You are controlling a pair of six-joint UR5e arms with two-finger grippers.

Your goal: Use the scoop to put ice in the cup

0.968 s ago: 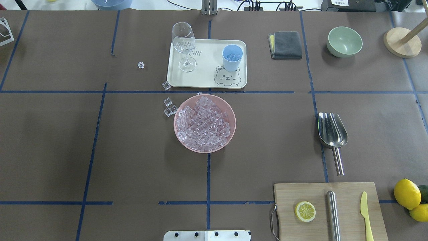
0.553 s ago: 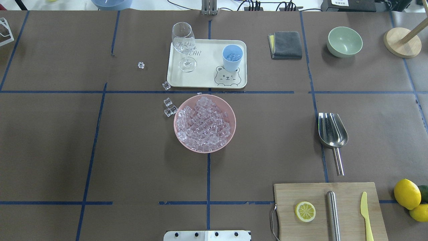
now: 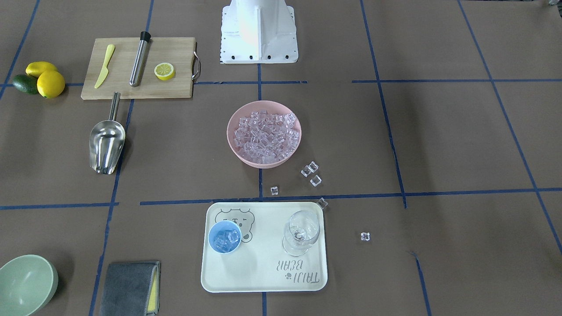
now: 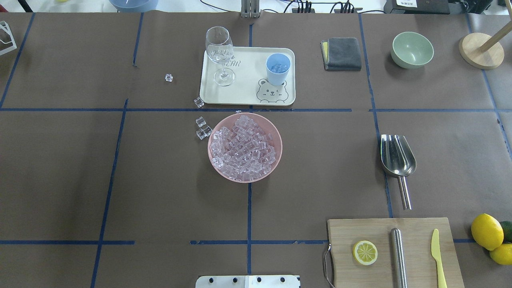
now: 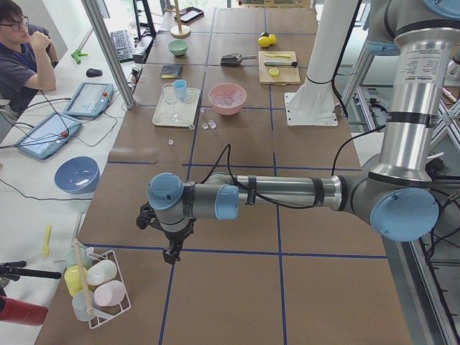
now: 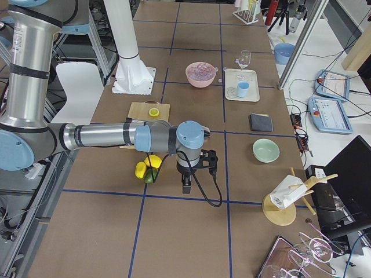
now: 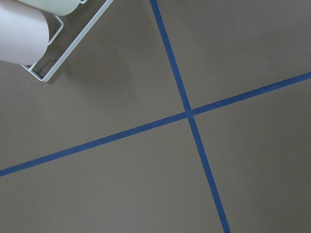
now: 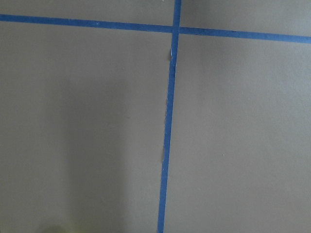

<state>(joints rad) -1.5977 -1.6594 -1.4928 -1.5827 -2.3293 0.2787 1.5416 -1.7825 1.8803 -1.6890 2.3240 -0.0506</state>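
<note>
The ice fills a pink bowl [image 4: 244,148] at the table's middle; a few loose cubes [image 4: 203,130] lie on the table beside it. The light-blue cup [image 4: 278,69] stands on the white tray [image 4: 248,96] and holds a few cubes, which also show in the front-facing view [image 3: 224,237]. The steel scoop [image 4: 396,158] lies empty on the table to the right, handle toward the robot. My left gripper [image 5: 172,253] hangs over the table's left end, far from these things, and my right gripper hangs near the lemons and the cutting board. They show only in the side views, so I cannot tell if they are open or shut.
A stemmed glass [image 4: 219,54] stands on the tray. A cutting board [image 4: 394,254] carries a lemon slice, a steel cylinder and a yellow knife. Lemons [image 4: 487,232], a green bowl [image 4: 412,49], a grey cloth [image 4: 342,53] and a wooden stand [image 4: 481,50] are on the right.
</note>
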